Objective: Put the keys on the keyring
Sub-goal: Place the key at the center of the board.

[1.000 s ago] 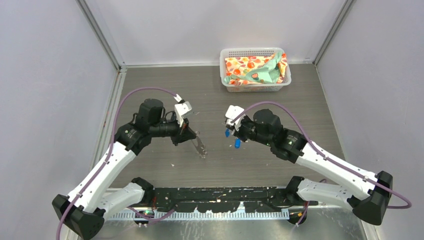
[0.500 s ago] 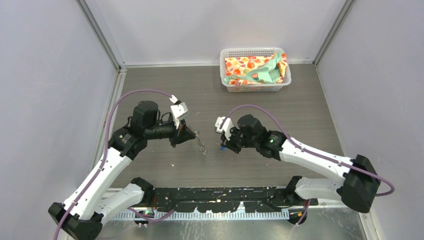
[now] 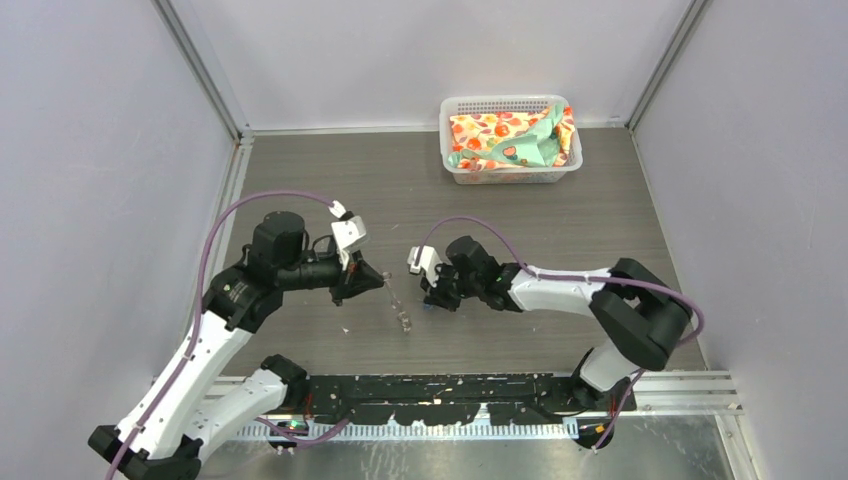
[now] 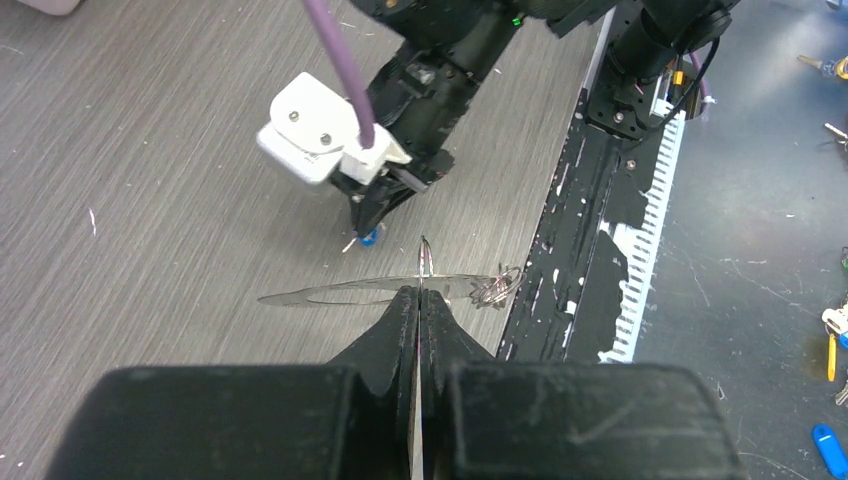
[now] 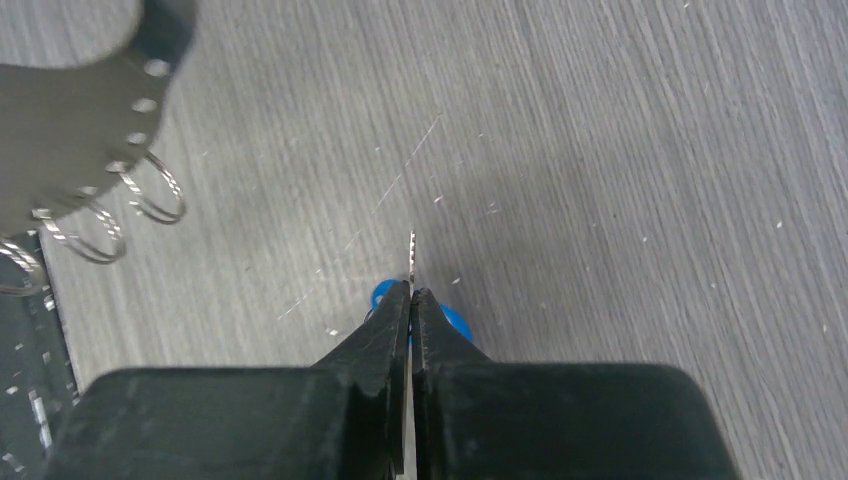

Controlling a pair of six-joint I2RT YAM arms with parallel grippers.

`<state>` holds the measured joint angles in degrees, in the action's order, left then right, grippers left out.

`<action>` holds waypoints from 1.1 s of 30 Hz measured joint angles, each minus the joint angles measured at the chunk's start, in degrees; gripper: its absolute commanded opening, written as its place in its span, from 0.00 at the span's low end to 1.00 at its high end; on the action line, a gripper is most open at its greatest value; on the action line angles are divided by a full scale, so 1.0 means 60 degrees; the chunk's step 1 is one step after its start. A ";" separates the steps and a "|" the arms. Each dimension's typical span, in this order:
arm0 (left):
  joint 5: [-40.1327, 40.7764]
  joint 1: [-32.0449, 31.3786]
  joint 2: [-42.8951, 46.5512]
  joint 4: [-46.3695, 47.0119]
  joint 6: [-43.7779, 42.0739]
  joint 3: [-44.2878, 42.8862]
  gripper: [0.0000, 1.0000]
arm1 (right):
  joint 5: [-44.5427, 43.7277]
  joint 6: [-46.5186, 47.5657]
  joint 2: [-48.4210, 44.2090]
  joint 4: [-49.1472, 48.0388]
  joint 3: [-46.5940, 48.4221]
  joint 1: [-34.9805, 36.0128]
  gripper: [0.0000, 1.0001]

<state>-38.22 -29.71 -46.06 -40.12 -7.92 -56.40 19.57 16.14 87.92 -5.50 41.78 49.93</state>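
The white basket (image 3: 505,103) at the table's far edge holds a crumpled patterned cloth (image 3: 508,138). The left gripper (image 4: 418,296) pinches the keyring (image 4: 300,296) mid-table, while the right gripper (image 5: 411,292) clamps a blue key (image 5: 455,322) nearby.

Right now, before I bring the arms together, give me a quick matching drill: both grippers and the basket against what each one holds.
Things:
1. left gripper
2. right gripper
3. basket

States:
a. patterned cloth inside
b. shut on the blue-headed key
c. shut on the keyring

Pairs: 1-c; 2-b; 3-a
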 measured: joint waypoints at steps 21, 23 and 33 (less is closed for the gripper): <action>-0.0138 0.0000 0.0073 -0.0087 0.0025 0.0000 0.00 | 0.0408 -0.1453 0.0084 -0.1351 0.0412 -0.0780 0.61; -0.0146 0.0000 0.0073 -0.0076 0.0029 0.0000 0.00 | 0.0237 -0.1905 -0.0459 -0.1348 0.0153 -0.0780 0.59; -0.0157 0.0000 -0.0004 -0.0011 0.0040 0.0000 0.00 | -0.0987 -0.5249 -0.1410 -0.1639 -0.1963 -0.0495 0.54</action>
<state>-39.16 -29.71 -46.09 -40.18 -7.68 -56.40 13.65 -15.35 79.46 -15.33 30.00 46.96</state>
